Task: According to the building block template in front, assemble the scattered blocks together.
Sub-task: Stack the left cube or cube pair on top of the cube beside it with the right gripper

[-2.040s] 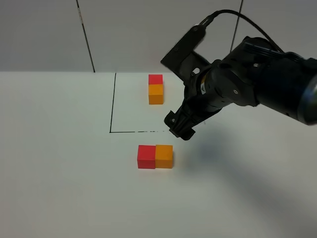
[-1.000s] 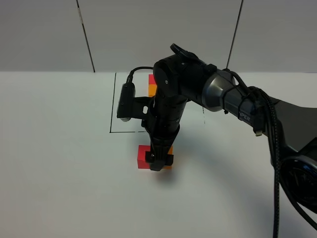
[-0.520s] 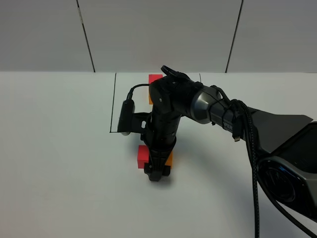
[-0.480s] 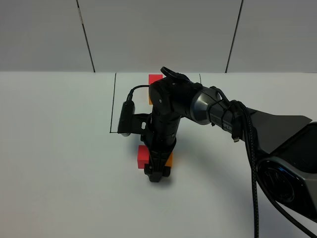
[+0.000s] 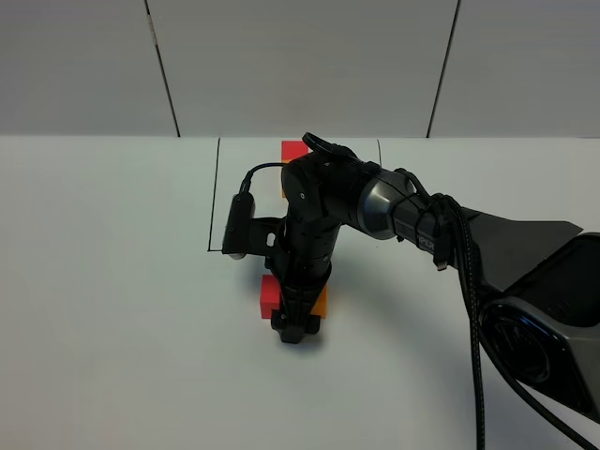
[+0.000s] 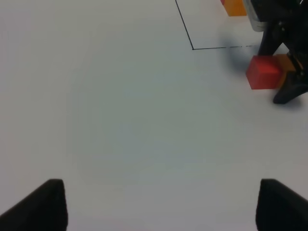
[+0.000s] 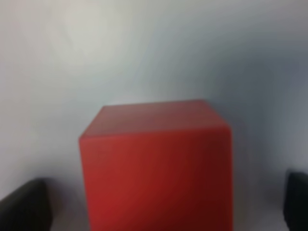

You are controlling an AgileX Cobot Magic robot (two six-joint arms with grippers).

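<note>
The scattered blocks lie side by side in front of the drawn square: the red cube on the left, the orange cube touching it on the right. My right gripper points straight down over them, open. In the right wrist view the red cube fills the space between the two fingertips with gaps on both sides; the orange cube is hidden behind it. The building block template shows its red top and part of its orange block behind the arm. My left gripper hangs open over bare table, far from the red cube.
A thin black drawn square frames the template area at the back. The right arm stretches in from the right across the middle. White table surface lies left of the cubes, and a panelled wall stands behind.
My right arm swung in over the two cubes and came down onto them. In the last half second it sank only slightly. The cubes and left gripper have not moved.
</note>
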